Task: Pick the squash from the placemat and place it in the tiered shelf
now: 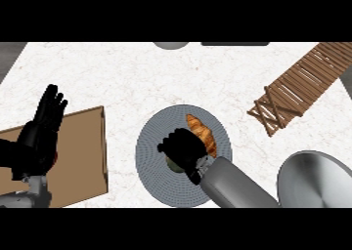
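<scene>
White marble covered the desk point(121, 68), seen steeply from above. Near its middle lay a round grey placemat point(153, 161), and on it a golden-brown croissant point(201, 134) beside the robot's right hand point(180, 149). That hand had its fingers curled down over a small dark-green object, almost surely the squash point(174, 166), of which only a sliver showed at the lower left of the palm; whether it had left the mat could not be told. The left hand point(42, 128) rested open, fingers up, over a brown board point(85, 146) at the view's left. A wooden slatted tiered shelf point(298, 85) lay well apart at the upper right, and a round metal lid or pan point(319, 178) sat at the lower right.

Judging by its look, the squash would be stiff, smooth-skinned and rounded, fairly light, and liable to roll or slip from a shallow pinch. Fingers and thumb wrapped around its widest part would likely serve best. The croissant lay touching or just beside the fingers, so a careless lift could nudge it.
</scene>
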Controlling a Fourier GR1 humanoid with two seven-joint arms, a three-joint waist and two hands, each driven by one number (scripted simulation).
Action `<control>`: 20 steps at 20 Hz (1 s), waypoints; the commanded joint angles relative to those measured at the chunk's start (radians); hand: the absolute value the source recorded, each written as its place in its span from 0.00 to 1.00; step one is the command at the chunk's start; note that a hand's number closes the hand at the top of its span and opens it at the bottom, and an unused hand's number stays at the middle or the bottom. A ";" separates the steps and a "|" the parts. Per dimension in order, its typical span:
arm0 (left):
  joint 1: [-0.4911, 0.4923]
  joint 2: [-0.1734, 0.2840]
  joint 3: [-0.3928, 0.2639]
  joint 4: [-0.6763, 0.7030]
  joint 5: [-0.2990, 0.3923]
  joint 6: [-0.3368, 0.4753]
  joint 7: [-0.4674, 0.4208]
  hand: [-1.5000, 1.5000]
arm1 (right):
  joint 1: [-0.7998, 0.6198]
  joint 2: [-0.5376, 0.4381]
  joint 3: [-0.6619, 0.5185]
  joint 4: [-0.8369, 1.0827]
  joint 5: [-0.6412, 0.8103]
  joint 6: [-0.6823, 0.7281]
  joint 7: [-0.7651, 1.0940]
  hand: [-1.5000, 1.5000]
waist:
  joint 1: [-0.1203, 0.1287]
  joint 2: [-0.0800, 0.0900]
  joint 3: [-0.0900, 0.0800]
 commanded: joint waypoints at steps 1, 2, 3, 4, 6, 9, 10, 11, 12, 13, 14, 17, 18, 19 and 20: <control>-0.041 -0.035 -0.014 0.008 -0.042 0.028 0.019 0.50 | 0.026 -0.001 0.020 0.038 0.078 -0.069 -0.074 1.00 | -0.003 0.002 0.001; -0.012 -0.006 0.015 0.013 -0.005 -0.023 -0.003 0.50 | 0.031 0.009 0.097 0.029 0.061 -0.089 0.000 1.00 | 0.003 0.003 0.001; -0.031 -0.004 0.028 0.034 0.000 -0.030 -0.009 0.50 | -0.014 0.010 0.050 0.108 0.078 -0.132 -0.071 1.00 | 0.003 0.004 0.001; -0.019 -0.018 0.018 0.027 -0.007 -0.019 -0.010 0.50 | -0.014 0.010 0.077 0.119 0.079 -0.192 -0.066 1.00 | 0.006 0.004 0.001; -0.019 -0.019 0.030 0.046 -0.014 -0.027 -0.036 0.50 | -0.031 0.010 0.062 0.087 0.090 -0.189 -0.073 1.00 | 0.003 0.003 0.001; -0.016 -0.031 0.008 -0.016 -0.035 -0.009 0.048 0.50 | -0.070 0.010 0.029 0.101 0.066 -0.214 -0.098 1.00 | 0.006 0.003 0.001; -0.046 -0.011 0.041 0.039 -0.022 -0.037 -0.001 0.50 | -0.072 0.010 0.073 0.055 0.011 -0.187 -0.070 1.00 | 0.006 0.003 0.001; 0.022 -0.027 0.028 0.003 -0.029 -0.014 -0.018 0.50 | 0.095 -0.165 0.020 -0.128 0.031 -0.159 -0.163 1.00 | -0.019 -0.004 0.001; -0.031 -0.011 0.041 0.009 -0.029 0.001 0.037 0.50 | 0.124 -0.279 -0.025 -0.100 -0.006 -0.197 -0.231 1.00 | -0.046 -0.006 0.002; 0.028 -0.030 0.031 0.005 -0.034 0.003 -0.007 0.50 | 0.145 -0.335 -0.081 -0.122 -0.047 -0.199 -0.255 1.00 | -0.046 -0.007 0.001; 0.014 -0.006 0.066 -0.003 -0.008 -0.006 0.013 0.50 | 0.193 -0.420 -0.115 -0.097 -0.071 -0.221 -0.298 1.00 | -0.072 -0.010 0.002; 0.032 -0.011 0.070 0.005 -0.018 0.006 -0.002 0.50 | 0.260 -0.599 -0.255 -0.061 -0.196 -0.234 -0.450 1.00 | -0.096 -0.004 0.003; 0.041 -0.014 0.068 -0.017 -0.011 0.002 0.001 0.50 | 0.308 -0.629 -0.290 -0.095 -0.255 -0.227 -0.498 1.00 | -0.089 -0.010 0.002; 0.059 -0.001 0.071 -0.043 -0.008 -0.007 0.003 0.50 | 0.311 -0.688 -0.340 -0.107 -0.312 -0.204 -0.564 1.00 | -0.076 -0.013 0.002; 0.030 0.007 0.082 0.019 -0.018 -0.013 -0.029 0.50 | 0.332 -0.727 -0.365 -0.108 -0.357 -0.185 -0.638 1.00 | -0.083 -0.004 0.000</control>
